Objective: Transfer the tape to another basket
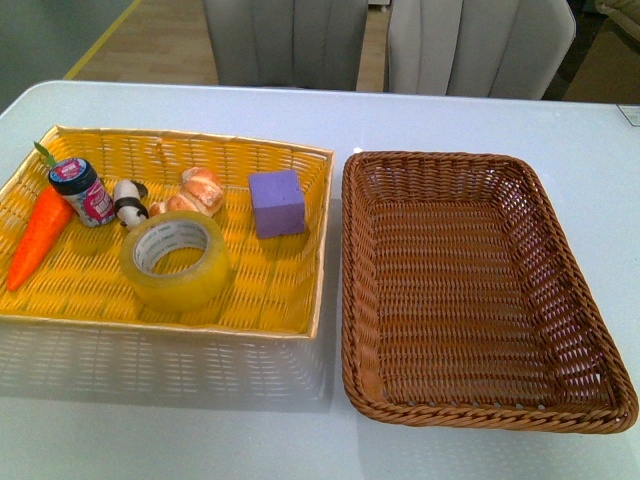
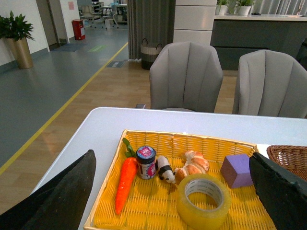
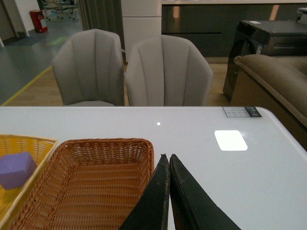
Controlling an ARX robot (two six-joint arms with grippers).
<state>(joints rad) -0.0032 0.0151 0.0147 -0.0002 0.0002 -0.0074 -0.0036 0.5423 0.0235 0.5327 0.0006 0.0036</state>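
Your left gripper [image 2: 171, 155] stood wide open, its two dark fingers [image 2: 62, 201] spread to either side of the left wrist view, with nothing between them. Your right gripper [image 3: 167, 158] was closed, fingertips pressed together and empty, above the white table [image 3: 230, 182] just beside the near right corner of the wicker basket [image 3: 91, 191].

From the front camera, the roll of packing tape [image 1: 178, 258] lay flat on the floor of the yellow basket [image 1: 290, 300], toward its near middle. The roll's axis ran vertically, so the white-lined core opened straight up and the yellowish band faced outward all round.

Taking the tape as the dial's centre:
- the toy carrot [image 1: 40, 235] lay at 9 o'clock
- the small jar [image 1: 85, 190] stood at 10 o'clock
- the panda figurine [image 1: 128, 203] was at 11 o'clock
- the bread rolls [image 1: 195, 192] were at 12 o'clock
- the purple block [image 1: 276, 203] sat at 2 o'clock
- the wicker basket [image 1: 470, 300] sat at 3 o'clock, well apart from the tape and just beside the yellow basket.
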